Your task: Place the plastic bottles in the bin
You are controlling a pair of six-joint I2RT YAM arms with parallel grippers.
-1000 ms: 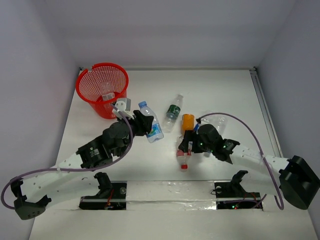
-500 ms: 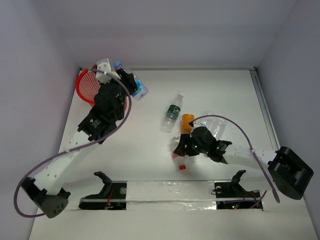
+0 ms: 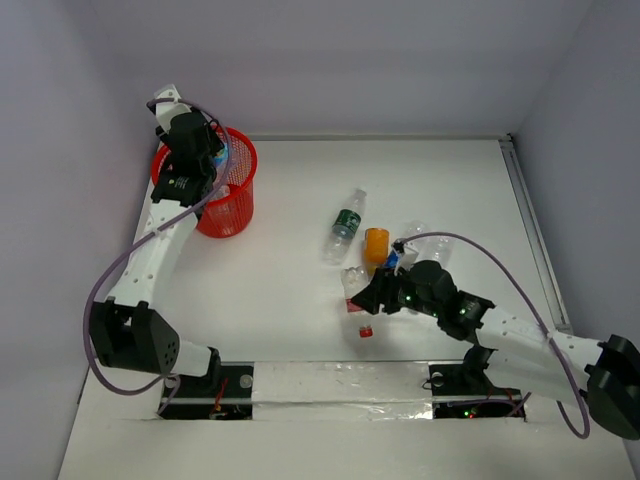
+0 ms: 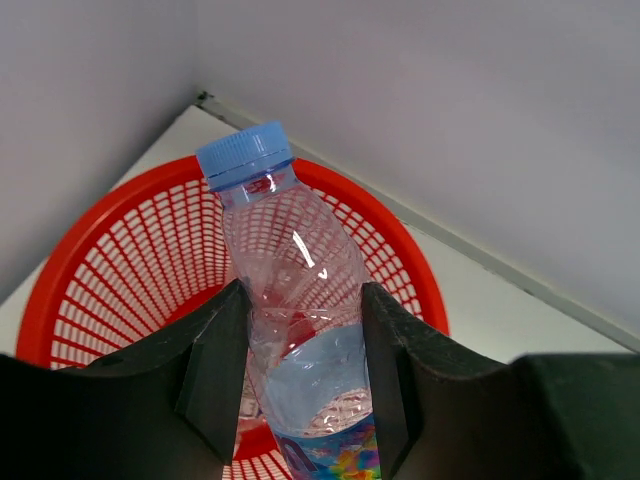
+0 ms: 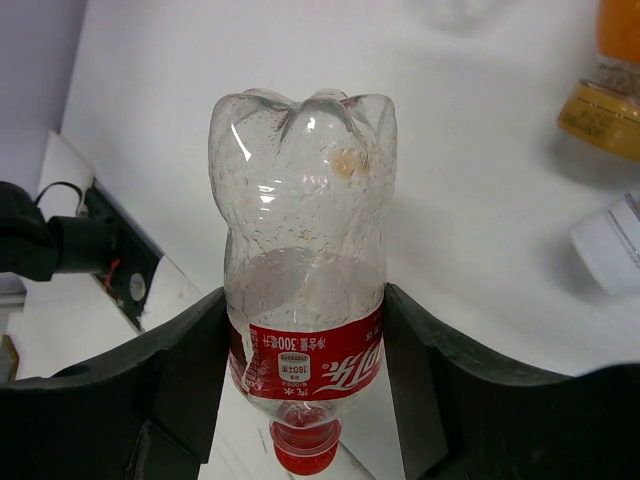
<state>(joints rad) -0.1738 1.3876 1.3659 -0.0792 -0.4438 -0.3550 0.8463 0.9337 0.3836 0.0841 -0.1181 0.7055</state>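
My left gripper is shut on a clear bottle with a blue cap and blue label and holds it, cap first, above the mouth of the red mesh bin. The bin's rim lies right below the bottle. My right gripper is shut on a clear bottle with a red label and red cap; its cap points toward the table's near edge. A green-label bottle, an orange bottle and a clear bottle lie at mid-table.
The bin stands in the far left corner by the walls. Another bottle shows faintly inside the bin. The orange bottle and a white cap lie just beyond my right gripper. A taped strip runs along the near edge.
My left arm has swung from mid-table up and left with the blue-cap bottle until it hangs over the bin. My right gripper has stayed closed round the red-label bottle, shifting slightly.
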